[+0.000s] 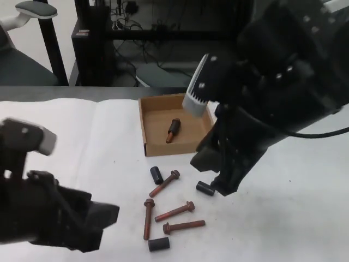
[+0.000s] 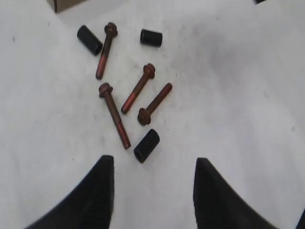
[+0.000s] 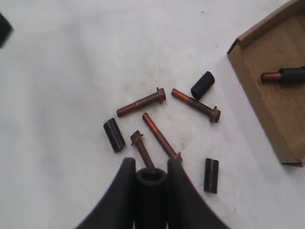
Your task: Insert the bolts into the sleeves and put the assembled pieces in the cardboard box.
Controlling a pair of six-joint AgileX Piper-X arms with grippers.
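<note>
Four copper-coloured bolts (image 1: 174,211) lie loose on the white bench with three black sleeves (image 1: 156,174) among them. My right gripper (image 3: 151,164) is shut on a fourth black sleeve (image 3: 151,183), held above the bolts (image 3: 159,135) with its bore facing the camera. My left gripper (image 2: 153,164) hangs open to the left of the pile. The cardboard box (image 1: 143,125) stands behind the pile and holds one assembled piece (image 1: 173,130). That piece (image 3: 286,75) lies on the floor of the box (image 3: 267,109).
The left arm (image 1: 49,218) fills the near left corner and the right arm (image 1: 262,109) looms over the right of the box. White cloth covers the bench (image 1: 82,131). Chairs and dark racks stand beyond its far edge.
</note>
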